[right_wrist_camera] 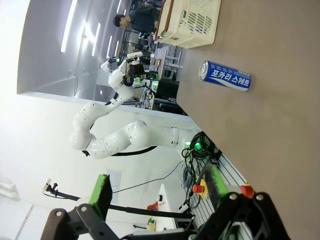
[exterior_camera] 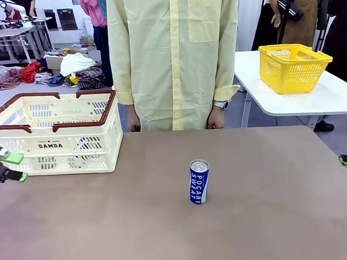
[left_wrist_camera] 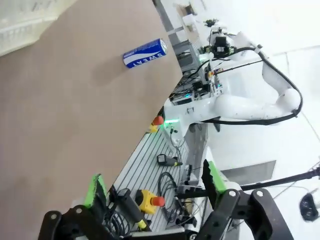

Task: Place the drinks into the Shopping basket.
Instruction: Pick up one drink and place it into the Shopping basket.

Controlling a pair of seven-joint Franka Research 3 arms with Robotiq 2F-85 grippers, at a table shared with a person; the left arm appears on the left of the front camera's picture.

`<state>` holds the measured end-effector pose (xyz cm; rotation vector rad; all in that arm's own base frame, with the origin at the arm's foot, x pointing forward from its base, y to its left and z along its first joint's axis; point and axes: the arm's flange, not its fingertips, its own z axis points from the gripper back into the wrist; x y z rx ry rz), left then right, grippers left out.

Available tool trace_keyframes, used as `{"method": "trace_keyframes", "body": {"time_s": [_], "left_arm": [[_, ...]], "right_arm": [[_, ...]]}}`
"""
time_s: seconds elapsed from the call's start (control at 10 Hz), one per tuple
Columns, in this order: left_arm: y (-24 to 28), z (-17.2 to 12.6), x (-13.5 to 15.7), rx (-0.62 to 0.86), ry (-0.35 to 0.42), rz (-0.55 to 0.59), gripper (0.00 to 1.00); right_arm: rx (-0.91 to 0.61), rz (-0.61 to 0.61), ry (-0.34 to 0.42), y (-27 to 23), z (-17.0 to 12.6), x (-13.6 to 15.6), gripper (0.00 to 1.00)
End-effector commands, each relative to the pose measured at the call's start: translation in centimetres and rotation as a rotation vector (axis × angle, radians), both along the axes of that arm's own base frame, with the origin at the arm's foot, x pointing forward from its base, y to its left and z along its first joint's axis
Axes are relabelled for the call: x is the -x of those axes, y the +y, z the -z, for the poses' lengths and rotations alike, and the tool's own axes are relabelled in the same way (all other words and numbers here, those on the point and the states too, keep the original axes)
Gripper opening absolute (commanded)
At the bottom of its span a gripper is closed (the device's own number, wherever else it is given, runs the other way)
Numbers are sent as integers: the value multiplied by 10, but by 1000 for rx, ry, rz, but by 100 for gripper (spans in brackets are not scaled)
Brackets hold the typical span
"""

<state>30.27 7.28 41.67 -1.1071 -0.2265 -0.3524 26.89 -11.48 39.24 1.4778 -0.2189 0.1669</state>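
The blue can point(exterior_camera: 199, 181) stands upright at frame centre, well right of the Shopping basket point(exterior_camera: 58, 145). Both the left gripper point(left_wrist_camera: 152, 192) and right gripper point(right_wrist_camera: 159, 192) gape wide, empty. A slim can may topple if a finger clips it.

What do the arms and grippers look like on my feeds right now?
Both arms are glossy white with rounded joints and thin black cables. The left gripper and right gripper are black linkages ending in bright green pads. The person's long pale-yellow shirt sleeve ends at a wristwatch.
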Motion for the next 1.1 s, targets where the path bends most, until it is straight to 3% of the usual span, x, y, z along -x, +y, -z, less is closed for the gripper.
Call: {"method": "trace_keyframes", "body": {"time_s": [0.0, 1.0], "left_arm": [[-6, -12, 6, -17, -22, -3, 100], [-6, -12, 6, -17, -22, -3, 100]], "right_arm": [[-5, -5, 10, 0, -4, 1, 100], [-5, -5, 10, 0, -4, 1, 100]]}}
